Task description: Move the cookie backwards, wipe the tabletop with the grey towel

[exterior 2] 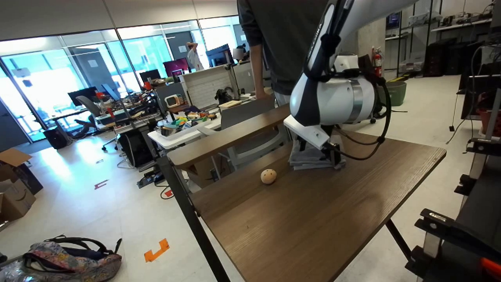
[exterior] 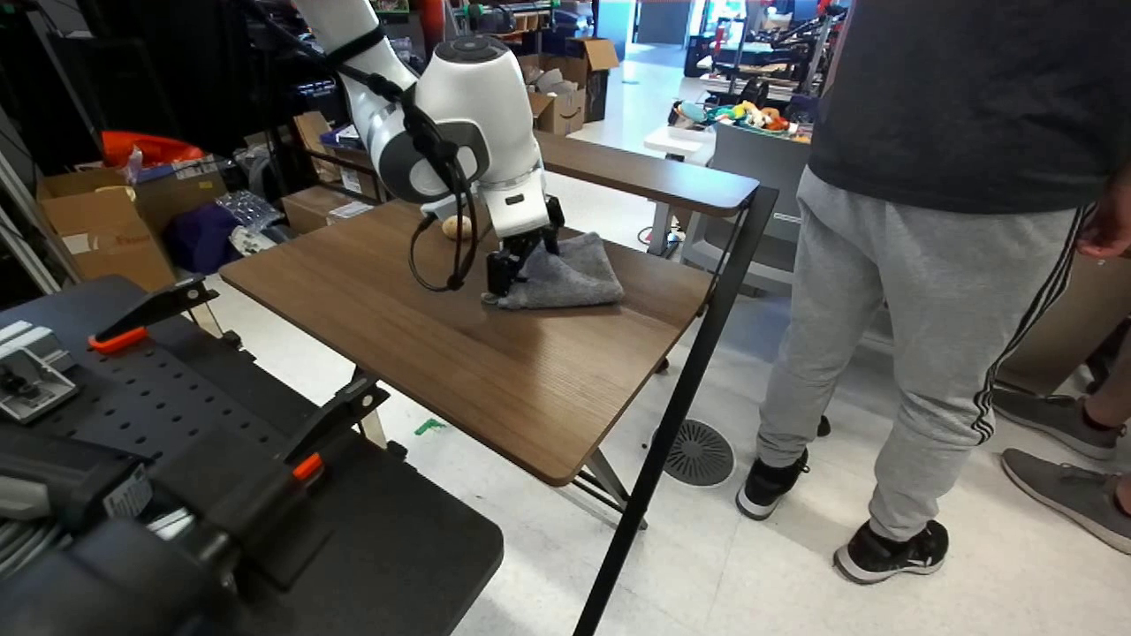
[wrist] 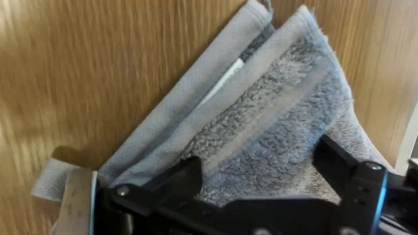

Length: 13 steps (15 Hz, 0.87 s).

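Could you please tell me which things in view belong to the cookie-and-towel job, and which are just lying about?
For the job:
grey towel
gripper, open, at the towel
round cookie, beside the towel
wood-grain tabletop, to be wiped

Just lying about:
floral backpack
orange floor tape
open cardboard box
green bin

Bright windows (exterior 2: 145,49) stand behind what look like cluttered desks (exterior 2: 70,114).

bright windows (exterior 2: 141,47), wrist view perhaps soft
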Available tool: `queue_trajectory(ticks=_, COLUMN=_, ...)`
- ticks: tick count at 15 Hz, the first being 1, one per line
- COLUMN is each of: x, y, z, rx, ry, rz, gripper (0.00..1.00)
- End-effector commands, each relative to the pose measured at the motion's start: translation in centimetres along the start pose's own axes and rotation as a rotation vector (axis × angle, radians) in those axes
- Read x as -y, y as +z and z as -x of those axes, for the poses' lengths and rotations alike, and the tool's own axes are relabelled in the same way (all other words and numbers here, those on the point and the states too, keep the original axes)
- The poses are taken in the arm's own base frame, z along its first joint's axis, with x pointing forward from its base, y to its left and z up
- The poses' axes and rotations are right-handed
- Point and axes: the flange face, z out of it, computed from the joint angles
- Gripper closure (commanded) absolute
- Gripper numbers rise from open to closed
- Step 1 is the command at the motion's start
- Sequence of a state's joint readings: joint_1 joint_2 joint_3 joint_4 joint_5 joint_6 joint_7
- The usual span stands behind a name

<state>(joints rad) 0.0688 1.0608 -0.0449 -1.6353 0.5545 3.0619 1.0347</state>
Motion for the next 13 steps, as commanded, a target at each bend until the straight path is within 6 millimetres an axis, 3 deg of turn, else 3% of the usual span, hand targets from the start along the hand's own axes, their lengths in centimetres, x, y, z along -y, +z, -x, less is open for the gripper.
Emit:
queue_trajectory(ticks=1, x=0.1, y=-3.8, z=2.3, rx=0.071, ry=-0.085, rz=0.012, gripper=0.00)
queue_trajectory(ticks=9, x=2.2, y=-18.9, z=1.8, rx=0.048, ry=-0.193, rz=-0.285, gripper=0.00)
queue_trajectory(ticks=10, x=3.0, y=-14.9, z=2.2, rx=0.053, ry=-0.155, rz=-0.241, gripper=0.00)
queue_trajectory(ticks=11, x=3.1, y=-16.7, z=1.9, rx=0.058, ry=-0.163, rz=-0.266, gripper=0.00)
queue_trajectory(ticks=13, x=2.9, y=-18.6, z=1.4, rx=0.058, ry=-0.173, rz=-0.277, gripper=0.00)
